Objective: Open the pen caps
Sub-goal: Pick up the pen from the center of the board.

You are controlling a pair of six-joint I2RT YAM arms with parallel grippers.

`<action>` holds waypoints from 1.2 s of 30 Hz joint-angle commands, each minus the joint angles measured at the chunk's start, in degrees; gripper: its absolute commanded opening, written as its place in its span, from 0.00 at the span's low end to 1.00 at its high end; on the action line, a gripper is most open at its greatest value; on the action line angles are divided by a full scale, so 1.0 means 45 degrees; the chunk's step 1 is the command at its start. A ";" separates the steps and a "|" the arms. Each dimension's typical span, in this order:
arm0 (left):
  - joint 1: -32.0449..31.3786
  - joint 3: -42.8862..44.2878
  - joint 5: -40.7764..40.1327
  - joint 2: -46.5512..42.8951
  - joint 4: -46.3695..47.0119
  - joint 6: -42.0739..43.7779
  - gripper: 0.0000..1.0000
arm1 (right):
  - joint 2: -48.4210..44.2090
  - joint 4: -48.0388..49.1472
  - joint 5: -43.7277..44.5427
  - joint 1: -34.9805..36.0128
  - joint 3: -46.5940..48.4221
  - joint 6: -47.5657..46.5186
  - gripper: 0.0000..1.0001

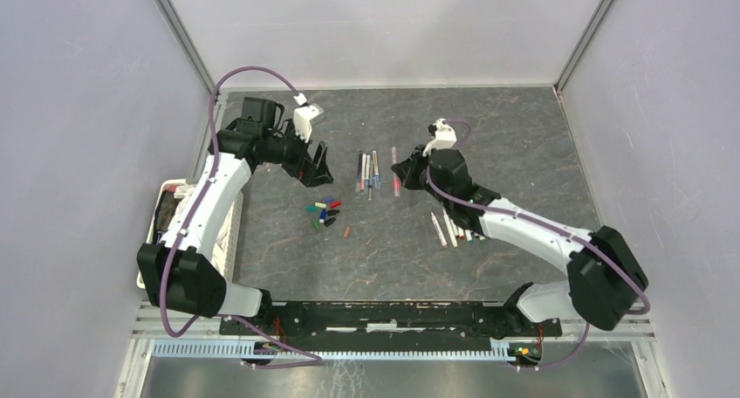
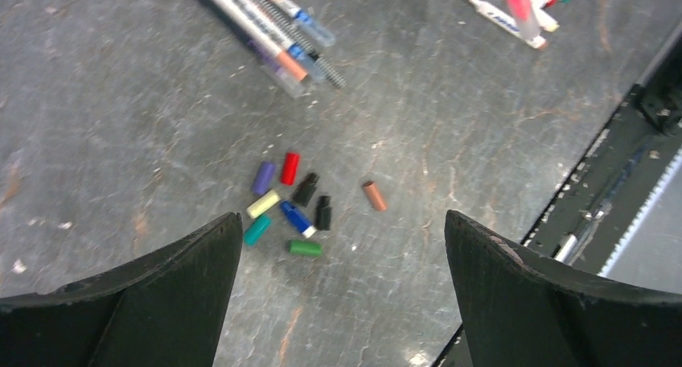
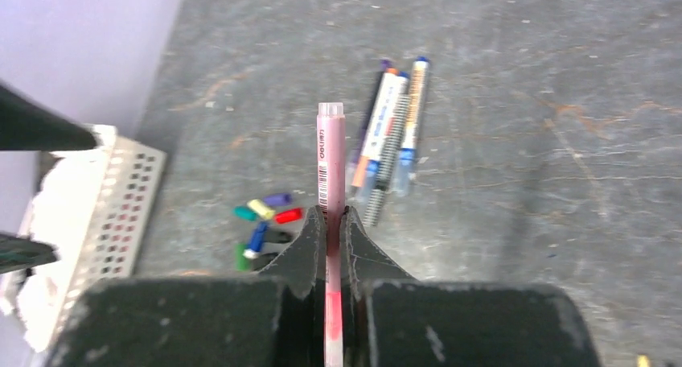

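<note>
Right claw clamps the pink pen. Left claw, wide open, should close squarely on the cap and pull straight along the barrel.

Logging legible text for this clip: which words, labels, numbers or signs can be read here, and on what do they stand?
pink pen in the right gripper: a short dark word and a barcode along the barrel, both too blurred to read.
other pens: coloured print on the barrels, too small to read.
No other text shows.
</note>
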 commanded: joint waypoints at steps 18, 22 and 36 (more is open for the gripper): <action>-0.1306 -0.1337 0.4555 -0.1526 0.1151 -0.0812 1.00 | -0.1907 0.7741 0.1634 0.3122 -0.2385 0.1527 0.00; -0.1461 -0.1358 0.5045 -0.1497 0.1185 -0.0922 0.99 | -0.1553 0.8786 0.1630 0.3392 -0.2405 0.2054 0.00; -0.2083 -0.1233 0.5900 -0.0983 0.1761 -0.1631 0.88 | -0.0523 1.0259 0.2350 0.4593 -0.1977 0.2079 0.00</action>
